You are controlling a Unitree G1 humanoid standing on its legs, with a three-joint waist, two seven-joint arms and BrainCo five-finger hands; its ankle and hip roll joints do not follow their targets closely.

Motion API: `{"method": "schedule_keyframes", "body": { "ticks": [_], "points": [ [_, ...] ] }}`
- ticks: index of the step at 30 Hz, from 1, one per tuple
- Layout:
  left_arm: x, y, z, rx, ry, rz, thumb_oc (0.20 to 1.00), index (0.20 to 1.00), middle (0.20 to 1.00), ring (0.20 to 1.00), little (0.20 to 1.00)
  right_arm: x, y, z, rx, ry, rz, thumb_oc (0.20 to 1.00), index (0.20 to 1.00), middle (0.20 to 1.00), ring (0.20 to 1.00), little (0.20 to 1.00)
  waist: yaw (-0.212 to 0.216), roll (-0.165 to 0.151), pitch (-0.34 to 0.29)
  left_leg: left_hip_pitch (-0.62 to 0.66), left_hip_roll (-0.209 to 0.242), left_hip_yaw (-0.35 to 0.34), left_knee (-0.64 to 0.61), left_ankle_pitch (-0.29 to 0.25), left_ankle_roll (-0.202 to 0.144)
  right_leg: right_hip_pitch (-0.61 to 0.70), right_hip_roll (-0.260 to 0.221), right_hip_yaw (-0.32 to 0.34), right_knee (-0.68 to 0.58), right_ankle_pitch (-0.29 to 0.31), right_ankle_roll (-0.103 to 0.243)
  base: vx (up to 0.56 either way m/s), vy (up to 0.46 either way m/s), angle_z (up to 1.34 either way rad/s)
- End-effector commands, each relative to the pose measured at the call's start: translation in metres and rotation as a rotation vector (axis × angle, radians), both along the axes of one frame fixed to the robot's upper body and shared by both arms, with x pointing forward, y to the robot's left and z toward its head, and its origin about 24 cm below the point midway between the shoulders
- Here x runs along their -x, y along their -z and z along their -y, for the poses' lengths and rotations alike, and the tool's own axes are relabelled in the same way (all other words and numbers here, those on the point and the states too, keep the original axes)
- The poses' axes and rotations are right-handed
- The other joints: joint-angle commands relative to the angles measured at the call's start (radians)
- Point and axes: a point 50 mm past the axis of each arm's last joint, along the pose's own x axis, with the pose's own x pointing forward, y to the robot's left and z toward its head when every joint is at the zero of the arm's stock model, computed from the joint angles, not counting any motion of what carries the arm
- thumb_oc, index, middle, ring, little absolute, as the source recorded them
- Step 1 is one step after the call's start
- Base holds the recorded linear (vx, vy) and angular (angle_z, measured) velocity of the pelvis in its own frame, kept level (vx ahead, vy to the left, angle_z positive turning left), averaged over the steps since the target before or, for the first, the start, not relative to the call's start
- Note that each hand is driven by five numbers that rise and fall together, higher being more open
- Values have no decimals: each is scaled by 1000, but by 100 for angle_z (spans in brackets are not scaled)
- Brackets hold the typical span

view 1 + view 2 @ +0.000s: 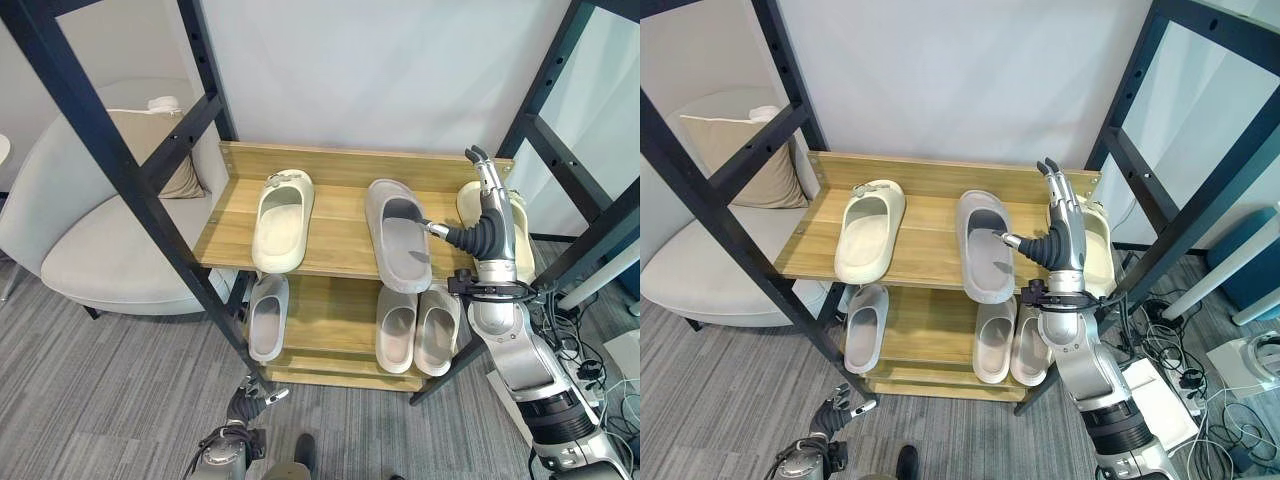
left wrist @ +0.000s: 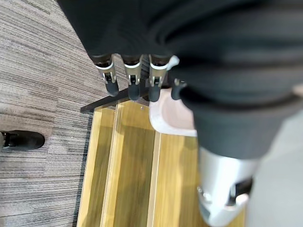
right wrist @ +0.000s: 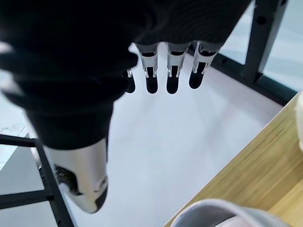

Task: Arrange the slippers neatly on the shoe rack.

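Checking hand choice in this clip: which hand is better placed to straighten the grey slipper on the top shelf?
Right. The right hand is raised, fingers straight, between the grey slipper and the cream slipper on the top shelf. The left hand hangs low by the floor.

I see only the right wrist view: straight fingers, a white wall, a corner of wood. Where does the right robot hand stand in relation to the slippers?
Observer: The right robot hand is raised over the top shelf, between the grey slipper and the right cream slipper.
Operator: Is anything else on that shelf?
Observer: Yes, the left cream slipper lies towards the left end.
Operator: And the other arm?
Observer: The left robot hand hangs low near the floor, with its fingers relaxed.
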Motion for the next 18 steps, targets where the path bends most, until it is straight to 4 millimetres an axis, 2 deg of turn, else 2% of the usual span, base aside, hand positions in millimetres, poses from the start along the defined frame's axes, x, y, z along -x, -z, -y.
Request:
{"method": "schedule_keyframes", "body": {
  "ticks": [1,6,9,11,18],
  "points": [
    [-22,-10,2,-44,76,68,1000,1000,1000,1000,1000,-15,-36,-10,67,-45,122,1000,1000,1000,1000,1000,45,-14,-10,95,12,2,3,-99,-23,25,-2,-1,6,-22,34,12,16,-5],
    [-21,-9,-4,-52,77,61,1000,1000,1000,1000,1000,-40,-47,-5,184,31,96,1000,1000,1000,1000,1000,77,-34,-7,87,8,-9,3,-103,-21,25,-5,-12,7,-18,38,6,11,6],
    [-17,-7,-12,-60,70,42,1000,1000,1000,1000,1000,-56,-49,12,252,116,46,1000,1000,1000,1000,1000,97,-50,-2,81,4,-15,3,-107,-14,20,-9,-12,10,-13,42,10,38,21],
    [-18,-8,-14,-65,61,43,1000,1000,1000,1000,1000,-57,-41,19,245,140,9,1000,1000,1000,1000,1000,101,-54,2,74,1,-19,3,-106,-12,12,-11,-12,14,-12,43,8,43,5],
    [-20,-9,-13,-67,48,49,1000,1000,1000,1000,1000,-50,-19,20,210,130,-52,1000,1000,1000,1000,1000,90,-46,2,80,1,-12,3,-111,-10,14,-12,-3,11,-16,42,2,5,0]
  ]
}}
